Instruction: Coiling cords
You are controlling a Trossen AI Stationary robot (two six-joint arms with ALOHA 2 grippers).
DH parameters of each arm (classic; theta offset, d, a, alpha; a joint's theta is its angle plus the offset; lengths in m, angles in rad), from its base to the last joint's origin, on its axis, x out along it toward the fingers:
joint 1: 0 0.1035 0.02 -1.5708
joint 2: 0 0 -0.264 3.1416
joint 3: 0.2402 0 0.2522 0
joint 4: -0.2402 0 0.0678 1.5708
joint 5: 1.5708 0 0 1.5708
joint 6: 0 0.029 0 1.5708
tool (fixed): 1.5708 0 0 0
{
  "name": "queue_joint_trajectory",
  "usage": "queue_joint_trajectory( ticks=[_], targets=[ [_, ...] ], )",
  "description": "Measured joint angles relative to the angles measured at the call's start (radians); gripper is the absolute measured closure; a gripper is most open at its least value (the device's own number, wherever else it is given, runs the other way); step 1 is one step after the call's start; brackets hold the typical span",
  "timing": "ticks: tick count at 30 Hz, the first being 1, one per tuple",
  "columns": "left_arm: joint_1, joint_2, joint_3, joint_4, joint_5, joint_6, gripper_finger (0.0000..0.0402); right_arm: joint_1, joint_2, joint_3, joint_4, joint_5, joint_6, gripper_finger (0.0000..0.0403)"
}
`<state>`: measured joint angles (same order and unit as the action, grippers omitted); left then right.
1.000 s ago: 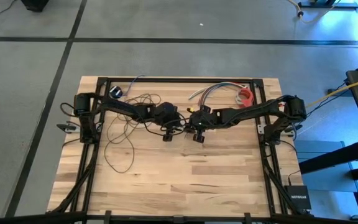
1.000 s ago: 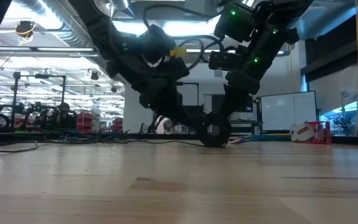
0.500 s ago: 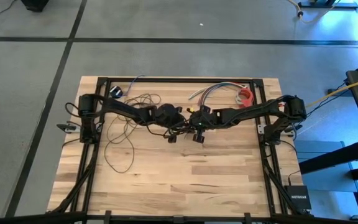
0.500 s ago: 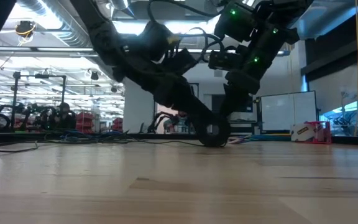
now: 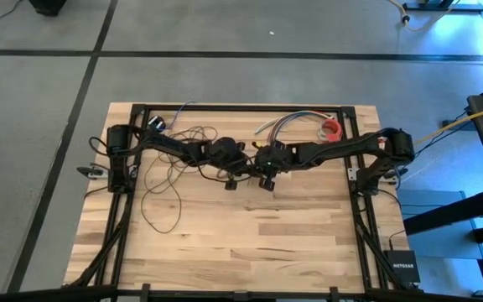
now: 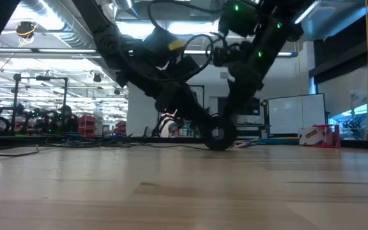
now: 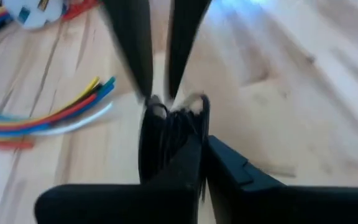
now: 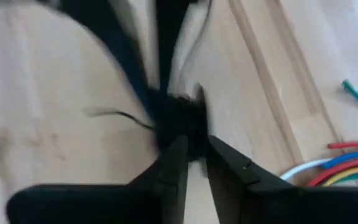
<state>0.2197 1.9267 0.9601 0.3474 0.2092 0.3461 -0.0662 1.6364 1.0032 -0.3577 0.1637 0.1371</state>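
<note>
Both arms are reaching in over the middle of the wooden tabletop (image 5: 250,235) and meeting there. The left claw (image 5: 240,171) is pressed together and pinching a little bunch of the cords (image 7: 178,127); from its own camera, dark thin strands are sitting right between its fingers (image 7: 185,168). The right claw (image 5: 262,170) is just beside it, tip to tip. Its fingers (image 8: 173,165) are a small way apart around the same dark bunch (image 8: 182,124), and I cannot tell if it is holding on or letting go. Most of the cord is lying in loose loops (image 5: 170,172) on the left part of the tabletop, and its small round black end (image 5: 157,124) is sitting near the far left corner. A bundle of colored wires (image 5: 288,122) and a red roll (image 5: 332,129) are lying near the far edge, not part of this job. To me it looks like the two claws are passing the bunch between them. To do this well, one claw should be gripping tight before the other lets go, or the bunch may spring open. The next pull should be slow, so the loose loops are not snagging on the arm or knotting. The colored wires are close, so the claws should be keeping clear of them.
</note>
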Motion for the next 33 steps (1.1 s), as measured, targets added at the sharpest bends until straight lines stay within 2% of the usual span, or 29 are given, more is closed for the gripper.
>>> queue_joint_trajectory(
  ticks=[6,11,19,22,29,33],
  targets=[
    [0.016,0.009,-0.008,-0.057,-0.029,0.001,0.0392,0.002,-0.061,0.078,-0.094,-0.008,-0.014,0.0311],
    [0.033,0.009,-0.007,-0.092,-0.023,0.002,0.0398,0.001,-0.097,0.099,-0.140,0.006,-0.072,0.0299],
    [0.035,0.009,-0.007,-0.085,-0.020,0.000,0.0392,-0.026,-0.076,-0.025,0.053,0.076,-0.171,0.0298],
    [0.036,0.009,-0.007,-0.083,-0.017,-0.001,0.0397,-0.057,-0.064,-0.059,0.155,0.040,-0.181,0.0297],
    [0.036,0.009,-0.007,-0.078,-0.017,0.001,0.0394,-0.120,-0.004,-0.084,0.219,-0.072,-0.202,0.0297],
    [0.036,0.008,-0.006,-0.076,-0.016,0.001,0.0393,-0.118,0.026,-0.084,0.258,-0.091,-0.221,0.0297]
  ],
)
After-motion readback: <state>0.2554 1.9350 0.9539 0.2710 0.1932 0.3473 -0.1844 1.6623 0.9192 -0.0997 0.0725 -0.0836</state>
